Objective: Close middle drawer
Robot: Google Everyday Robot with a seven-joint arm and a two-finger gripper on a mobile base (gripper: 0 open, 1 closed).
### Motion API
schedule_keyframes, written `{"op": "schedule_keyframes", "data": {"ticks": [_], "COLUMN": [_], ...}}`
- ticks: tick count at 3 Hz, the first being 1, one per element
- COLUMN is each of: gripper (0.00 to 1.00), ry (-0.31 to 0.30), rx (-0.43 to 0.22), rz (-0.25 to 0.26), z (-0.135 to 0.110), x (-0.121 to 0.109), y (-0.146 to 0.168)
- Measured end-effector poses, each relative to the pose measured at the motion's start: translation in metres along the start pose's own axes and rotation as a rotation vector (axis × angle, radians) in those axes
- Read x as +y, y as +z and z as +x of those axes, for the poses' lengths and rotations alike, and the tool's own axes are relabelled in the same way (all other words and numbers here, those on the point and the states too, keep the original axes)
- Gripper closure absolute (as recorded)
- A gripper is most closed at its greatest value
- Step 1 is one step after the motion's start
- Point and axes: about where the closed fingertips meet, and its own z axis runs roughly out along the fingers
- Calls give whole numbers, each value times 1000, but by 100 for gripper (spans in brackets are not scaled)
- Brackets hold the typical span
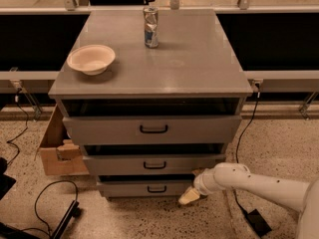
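The grey cabinet (149, 68) has three drawers, all pulled out a little. The middle drawer (154, 164) has a low flat grey front with a small black handle (154, 166), and a dark gap shows above it. My gripper (190, 195) is on a white arm (254, 183) that comes in from the lower right. It sits low, below the middle drawer's right end, next to the right end of the bottom drawer (147, 188). It points down and left toward the floor.
A white bowl (91, 59) and a can (150, 27) stand on the cabinet top. The top drawer (152, 129) sticks out furthest. A cardboard box (60, 148) sits left of the cabinet. Black cables (45, 203) lie on the floor at left, and a cable with a power brick (256, 222) at right.
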Motion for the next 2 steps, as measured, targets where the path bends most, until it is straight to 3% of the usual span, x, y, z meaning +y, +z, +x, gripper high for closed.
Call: {"op": "schedule_keyframes", "data": {"ticks": [1,2], "gripper": [41,64], "ry": [-4,-40], "rx": [5,65], "rz": [-6,-48], "z": [0,4], "x": [3,23], "y": [2,-3]}}
